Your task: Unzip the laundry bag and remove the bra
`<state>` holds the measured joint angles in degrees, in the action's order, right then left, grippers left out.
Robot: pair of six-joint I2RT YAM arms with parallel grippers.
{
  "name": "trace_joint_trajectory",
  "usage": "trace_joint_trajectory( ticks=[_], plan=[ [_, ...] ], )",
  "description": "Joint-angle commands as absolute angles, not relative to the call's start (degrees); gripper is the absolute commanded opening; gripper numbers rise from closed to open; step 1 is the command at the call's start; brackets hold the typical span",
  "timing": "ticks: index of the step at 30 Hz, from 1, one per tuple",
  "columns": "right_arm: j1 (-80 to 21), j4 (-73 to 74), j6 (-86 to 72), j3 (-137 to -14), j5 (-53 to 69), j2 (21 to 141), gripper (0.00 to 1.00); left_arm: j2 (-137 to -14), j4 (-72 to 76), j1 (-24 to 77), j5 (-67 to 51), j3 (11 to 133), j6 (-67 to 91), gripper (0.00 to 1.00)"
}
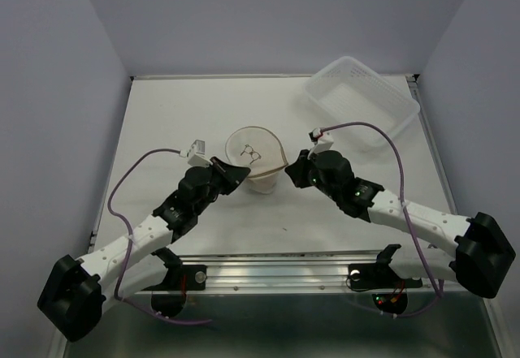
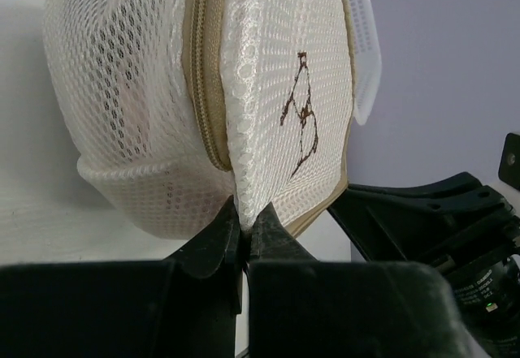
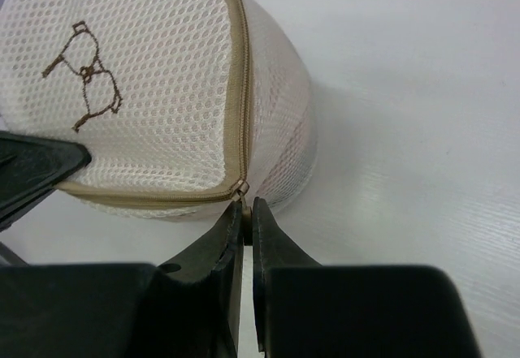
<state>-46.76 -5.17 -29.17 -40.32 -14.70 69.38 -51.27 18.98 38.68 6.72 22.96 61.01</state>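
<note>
The laundry bag (image 1: 256,161) is a round cream-white mesh pouch with a tan zipper rim and a dark bra outline on its flat face, at the table's middle. It partly fills the left wrist view (image 2: 203,90) and the right wrist view (image 3: 154,90). My left gripper (image 1: 237,173) is shut on a fold of the bag's mesh edge (image 2: 244,212). My right gripper (image 1: 291,174) is shut on the zipper pull (image 3: 242,194) at the bag's right rim. The zipper looks closed. The bra is hidden inside.
A clear rectangular plastic basket (image 1: 361,98) stands at the back right of the white table (image 1: 162,114). Grey walls enclose the table on three sides. The right gripper's black body shows at the lower right of the left wrist view (image 2: 439,212).
</note>
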Motion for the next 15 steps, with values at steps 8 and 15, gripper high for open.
trace_joint_trajectory(
  ticks=[8,15],
  plan=[
    [-40.3,1.9,-16.6,-38.3,-11.4,65.0,0.01,-60.0,12.7,29.9,5.8,27.5,44.1,0.0],
    [-45.7,-2.1,-17.9,-38.0,-6.8,67.4,0.01,-73.8,14.4,27.5,4.8,39.4,40.3,0.24]
  ],
)
